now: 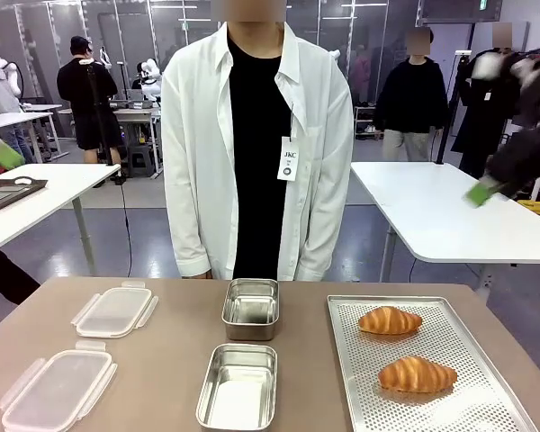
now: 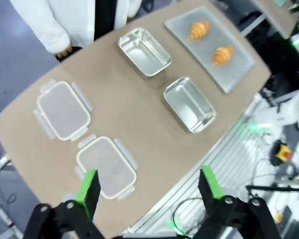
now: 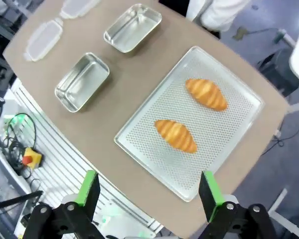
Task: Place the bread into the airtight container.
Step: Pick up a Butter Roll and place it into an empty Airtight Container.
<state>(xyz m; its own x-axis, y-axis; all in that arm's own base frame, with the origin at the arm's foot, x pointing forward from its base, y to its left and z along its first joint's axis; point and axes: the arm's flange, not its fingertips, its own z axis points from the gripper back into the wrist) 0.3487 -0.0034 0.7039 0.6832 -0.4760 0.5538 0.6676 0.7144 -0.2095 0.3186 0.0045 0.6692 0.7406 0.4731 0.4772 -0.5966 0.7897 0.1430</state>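
**Fingers (image 2: 88, 188) spread, nothing held**

The left gripper (image 2: 148, 186) is seen with its green-padded fingers set wide apart and nothing between them. It is held high above the table (image 2: 124, 104), over the robot's edge, with the two lids below it. The right gripper (image 3: 148, 188) is likewise seen with its fingers parted wide and nothing gripped, raised well above the robot's edge of the table, close to a corner of the tray (image 3: 226, 139). In the front view it is blurred, at the upper right.

The bread is found on the perforated metal tray at the right of the table. The far croissant (image 1: 390, 320) is laid nearer the person, and the near croissant (image 1: 417, 374) nearer the robot. The two are kept apart from each other, and neither is touched by a gripper.

Two uncovered containers are set in the middle of the table, the far steel container (image 1: 250, 309) behind the near steel container (image 1: 238, 387), just left of the tray. The far lid (image 1: 115, 311) and the near lid (image 1: 57, 390) are laid flat at the left, apart from the containers. The far edge of the table is occupied by a person (image 1: 256, 135) in a white shirt over a black top.
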